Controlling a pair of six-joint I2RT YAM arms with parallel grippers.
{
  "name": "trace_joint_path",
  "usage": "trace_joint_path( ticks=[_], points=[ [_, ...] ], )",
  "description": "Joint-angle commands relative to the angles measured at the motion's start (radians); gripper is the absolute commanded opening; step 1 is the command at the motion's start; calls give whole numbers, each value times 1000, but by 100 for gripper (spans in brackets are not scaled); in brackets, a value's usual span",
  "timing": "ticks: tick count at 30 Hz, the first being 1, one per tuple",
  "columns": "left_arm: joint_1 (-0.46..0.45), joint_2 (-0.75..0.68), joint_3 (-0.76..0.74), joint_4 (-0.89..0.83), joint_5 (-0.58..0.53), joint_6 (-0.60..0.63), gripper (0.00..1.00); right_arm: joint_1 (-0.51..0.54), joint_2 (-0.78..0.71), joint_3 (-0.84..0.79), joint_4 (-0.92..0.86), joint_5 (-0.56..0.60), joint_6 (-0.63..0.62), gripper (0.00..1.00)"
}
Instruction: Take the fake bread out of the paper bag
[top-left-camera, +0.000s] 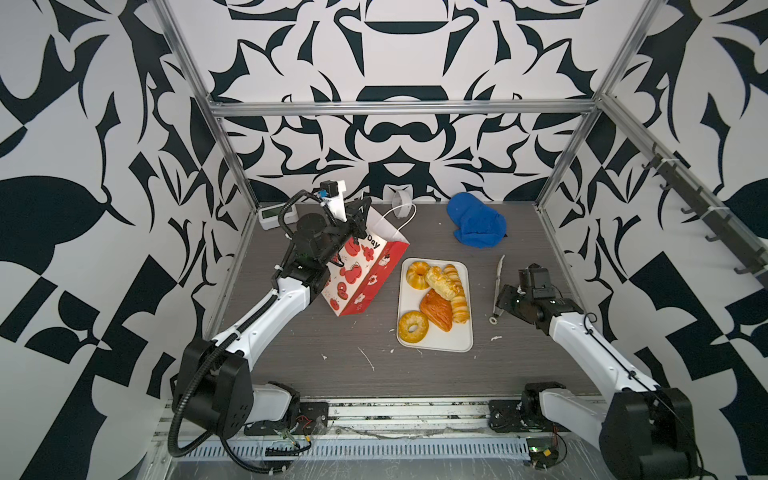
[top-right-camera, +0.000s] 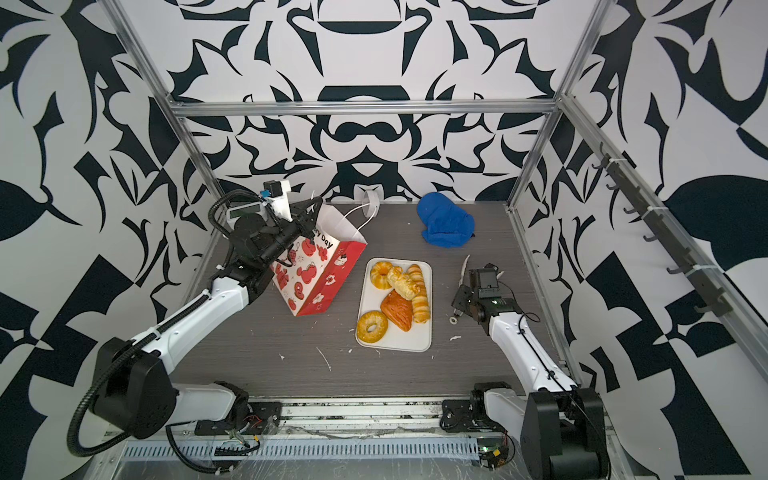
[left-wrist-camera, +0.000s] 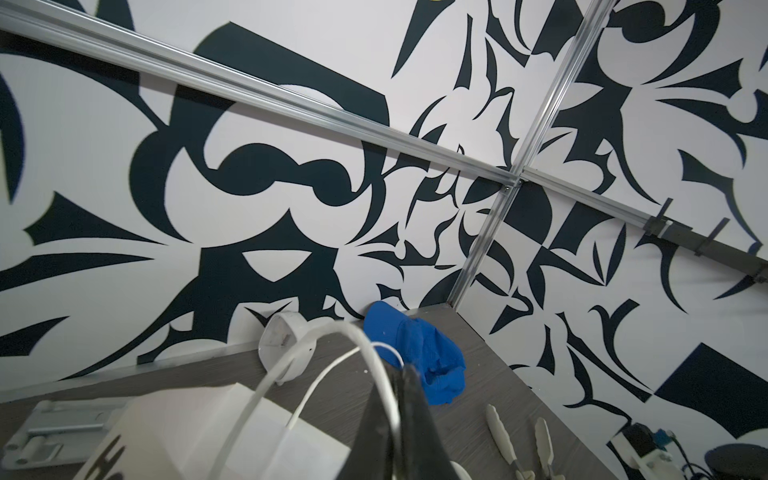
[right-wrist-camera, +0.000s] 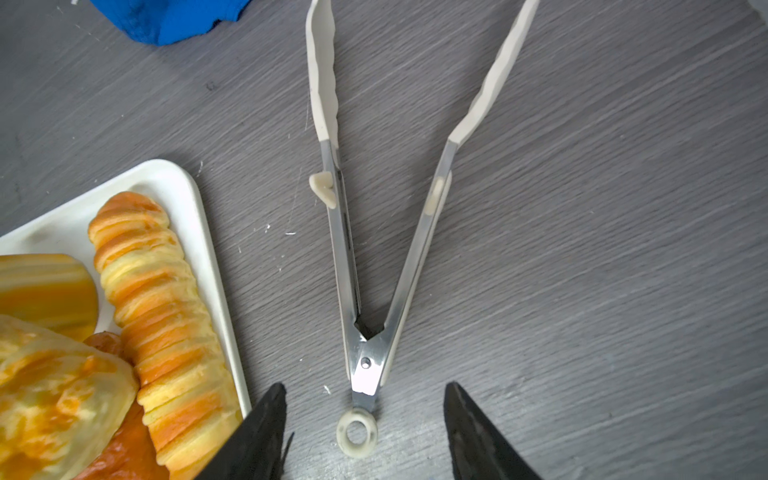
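Grips the paper bag (top-left-camera: 365, 274) at its top edge with the left tool (top-left-camera: 360, 214), closed right down beside a white cord handle (top-left-camera: 405, 216); cannot tell whether paper or cord is pinched. Holds the bag tilted in both top views, top toward twelve o'clock, base toward six. Cannot see inside it, nor tell whether the base touches the worktop (top-left-camera: 316, 374).

Shows the fake bread (top-left-camera: 436, 307), five pieces, on the white tray (top-left-camera: 453, 336) at three o'clock of the bag: a ring (top-left-camera: 417, 274) at the tray's twelve o'clock end, a braided bun (top-left-camera: 441, 282) partly over it and over the long croissant (top-left-camera: 459, 299), a diamond puff (top-left-camera: 434, 318) mid-tray, a second ring (top-left-camera: 412, 327) at six o'clock.

Carries nothing in the right tool (right-wrist-camera: 365, 386), set about half apart, low over the ringed hinge end of open tongs (right-wrist-camera: 343, 249) lying at three o'clock of the tray.

Looks as good as done, unless something hides in the bag.

Expect light, glossy, slippery pastries, probably firm. Take a ring across its rim through the hole, the croissant across its middle, the puff by its flat faces. Treat the bag as thin, easily creased and quick to topple. Hold it at the folded rim, not the loose cord.
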Motion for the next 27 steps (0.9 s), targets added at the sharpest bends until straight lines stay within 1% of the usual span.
trace_joint_path(
  ticks=[1, 6, 10, 17, 21, 23, 27],
  points=[
    [-12, 16, 64, 69, 41, -28, 7, 2, 4, -8, 34, -14, 8, 62],
    [-18, 39, 97, 89, 60, -32, 6, 1, -4, -11, 42, -19, 7, 62],
    [-18, 26, 78, 88, 56, -9, 7, 2, -6, -14, 48, -21, 2, 62],
    [-8, -51, -36, 41, -16, 60, 7, 1, 25, -21, 75, -50, 6, 61],
    [29, -92, -119, 34, -48, 59, 7, 1, 34, -20, 86, -66, 7, 61],
    [47, -144, -152, 22, -63, 55, 7, 1, 36, -18, 87, -68, 6, 61],
    [73, -183, -192, -6, -87, 68, 7, 1, 41, -15, 92, -76, 8, 60]
  ],
)
